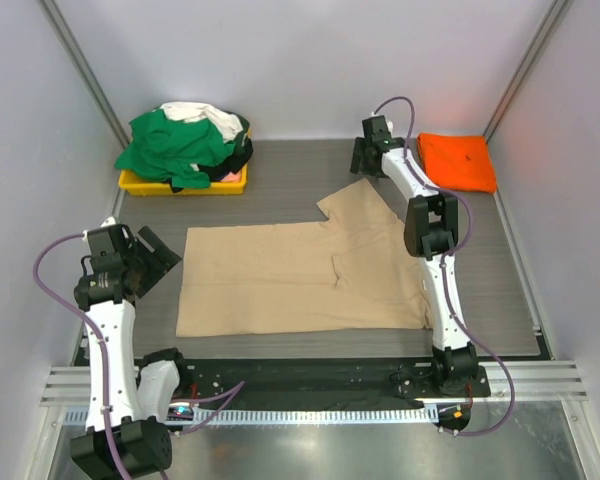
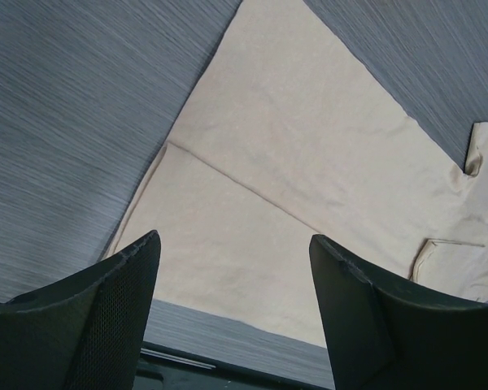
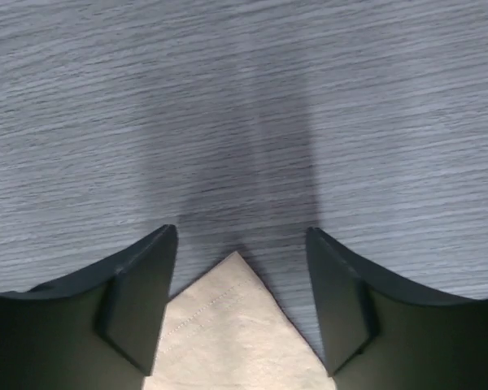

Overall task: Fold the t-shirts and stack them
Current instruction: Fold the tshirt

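A tan-beige t-shirt lies spread flat mid-table, partly folded, with one sleeve pointing to the back. My left gripper is open and empty, hovering off the shirt's left edge; the left wrist view shows the tan cloth beyond my open gripper. My right gripper is open over the back sleeve's corner, which lies between the open fingers without being held. An orange t-shirt lies folded at the back right. Green, white and black shirts are piled at the back left.
A shallow yellow tray at the back left holds the pile of shirts. Grey walls close in the table on three sides. A black strip and a metal rail run along the near edge by the arm bases.
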Motion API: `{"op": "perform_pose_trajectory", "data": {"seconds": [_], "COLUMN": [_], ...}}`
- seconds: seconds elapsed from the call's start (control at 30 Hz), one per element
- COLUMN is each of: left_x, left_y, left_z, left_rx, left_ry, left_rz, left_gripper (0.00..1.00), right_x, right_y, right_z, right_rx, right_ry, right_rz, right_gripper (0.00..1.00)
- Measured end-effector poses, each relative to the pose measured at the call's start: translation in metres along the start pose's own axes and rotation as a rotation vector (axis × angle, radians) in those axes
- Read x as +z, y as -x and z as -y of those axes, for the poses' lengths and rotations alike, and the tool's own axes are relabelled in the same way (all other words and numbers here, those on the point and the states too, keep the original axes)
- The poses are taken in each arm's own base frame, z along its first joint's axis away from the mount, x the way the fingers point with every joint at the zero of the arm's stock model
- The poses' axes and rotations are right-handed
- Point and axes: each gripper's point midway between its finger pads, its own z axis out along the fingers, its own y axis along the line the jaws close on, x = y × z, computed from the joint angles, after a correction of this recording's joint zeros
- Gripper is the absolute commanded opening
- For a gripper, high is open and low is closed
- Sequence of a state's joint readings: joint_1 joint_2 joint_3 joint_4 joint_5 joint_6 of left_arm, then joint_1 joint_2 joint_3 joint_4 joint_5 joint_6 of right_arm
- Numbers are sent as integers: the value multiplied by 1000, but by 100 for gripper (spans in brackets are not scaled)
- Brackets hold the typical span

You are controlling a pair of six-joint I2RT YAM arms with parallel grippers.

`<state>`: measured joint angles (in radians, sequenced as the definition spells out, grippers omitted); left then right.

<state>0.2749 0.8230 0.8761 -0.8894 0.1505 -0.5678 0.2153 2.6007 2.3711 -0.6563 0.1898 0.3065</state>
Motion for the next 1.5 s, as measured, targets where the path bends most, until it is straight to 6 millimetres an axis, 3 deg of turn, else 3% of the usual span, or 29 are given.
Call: {"op": "perform_pose_trajectory", "data": {"seconds": [0.07,0.23,0.47,0.6,0.83,0.97,1.03,1.17,1.3,1.4,1.5], "left_x": [0,1,4,18,59,104,125,170,200,213,222], "left_y": [0,0,1,4,33,73,80,79,71,61,54], "left_z": [0,0,-2,0,14,36,44,56,52,39,31], "left_rx": [0,0,-3,-18,-56,-51,-32,29,78,91,113], "left_ry": [-1,1,17,19,16,21,31,83,152,213,257], "left_rz": [0,0,-8,-34,-52,-68,-83,-127,-155,-179,-188], "left_gripper": [75,75,75,75,60,60,61,61,61,61,59], "right_x": [0,0,-10,-12,-20,-33,-46,-85,-128,-146,-152], "right_y": [-1,-4,-17,-22,-31,-47,-55,-60,-41,-28,-25], "right_z": [-3,-2,5,-1,-15,-19,-20,-21,-26,-30,-33], "right_rx": [-8,-4,7,-4,-5,0,8,35,58,63,67], "right_ry": [11,16,31,73,160,193,211,252,316,352,372], "right_rz": [-1,10,6,-8,-41,-91,-118,-130,-68,-24,-11], "right_gripper": [60,52,28,1,1,1,1,1,1,1,1]}}
